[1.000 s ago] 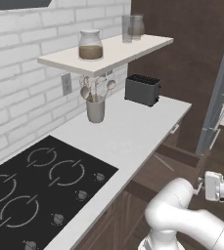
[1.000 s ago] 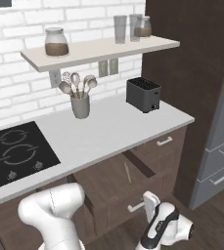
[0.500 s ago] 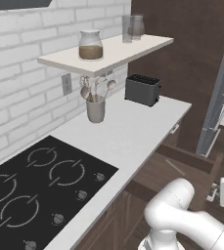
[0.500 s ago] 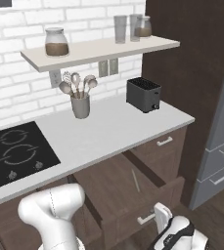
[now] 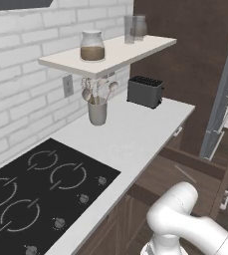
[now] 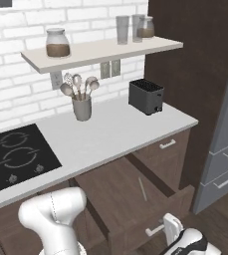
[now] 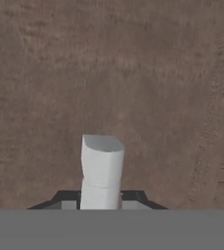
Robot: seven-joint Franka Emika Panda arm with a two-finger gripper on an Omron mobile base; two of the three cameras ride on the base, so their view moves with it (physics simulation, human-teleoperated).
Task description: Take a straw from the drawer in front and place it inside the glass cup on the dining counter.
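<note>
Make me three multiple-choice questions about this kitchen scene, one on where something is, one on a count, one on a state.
1. Where is the straw?
A. Lying in the drawer
B. On the shelf
C. In the utensil holder

2. How many rings does the hob show in the left base view?
A. Two
B. Four
C. Six

3. What state is the drawer in?
A. Shut
B. Pulled open
C. Taken out and set on the worktop

Answers: 1 A, a thin pale stick lies on the drawer floor. 2 B, four rings are marked on the black glass. 3 B, its front stands out from the cabinet and the inside shows.
</note>
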